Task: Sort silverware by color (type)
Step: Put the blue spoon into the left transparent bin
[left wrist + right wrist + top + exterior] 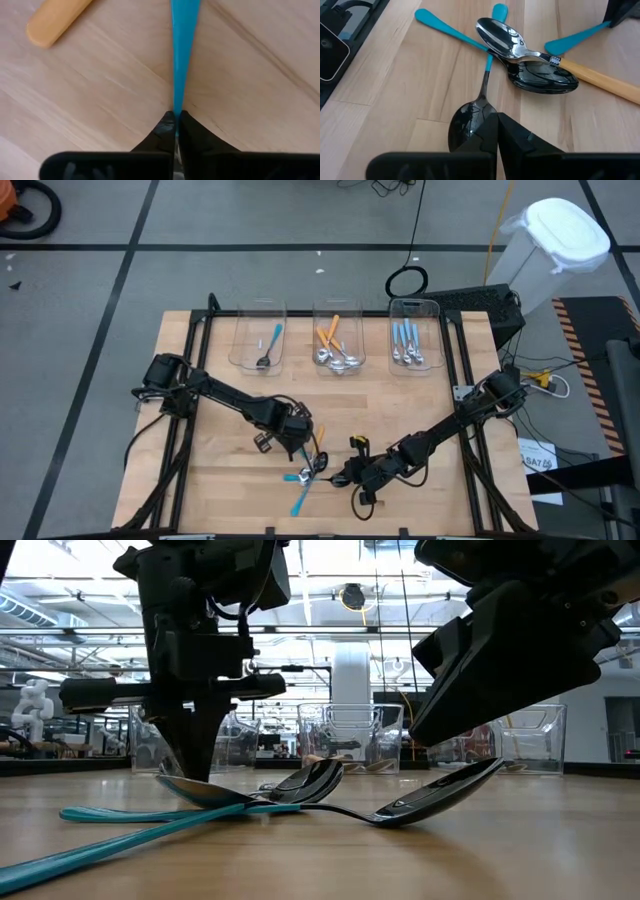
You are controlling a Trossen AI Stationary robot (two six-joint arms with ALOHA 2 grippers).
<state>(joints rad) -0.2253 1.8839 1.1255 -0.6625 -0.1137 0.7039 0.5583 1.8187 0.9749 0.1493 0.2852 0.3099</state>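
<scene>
Several spoons lie crossed in a pile (312, 470) near the table's front edge: teal handles (447, 27), an orange-handled spoon with a silver bowl (502, 35) and a black bowl (542, 77). My left gripper (176, 114) stands over the pile's left side, pointing down, shut on a teal spoon (182, 45). My right gripper (496, 116) is shut at the pile's right side, just above another spoon's black bowl (467, 122). That spoon's neck rests across the pile and its bowl tilts up (450, 780). My left gripper pinches the teal spoon at the handle's narrow end (176, 105), between its two fingertips. The fingers come from above, pointing down, and the handle runs straight away from them, low along the wood. Whether my right gripper touches the black bowl below it, I cannot tell.
Three clear bins stand in a row at the far edge: the left one (260, 345) holds a teal spoon, the middle one (337, 345) orange-handled spoons, the right one (412, 345) light-blue ones. An orange handle end (55, 22) lies close to the held spoon.
</scene>
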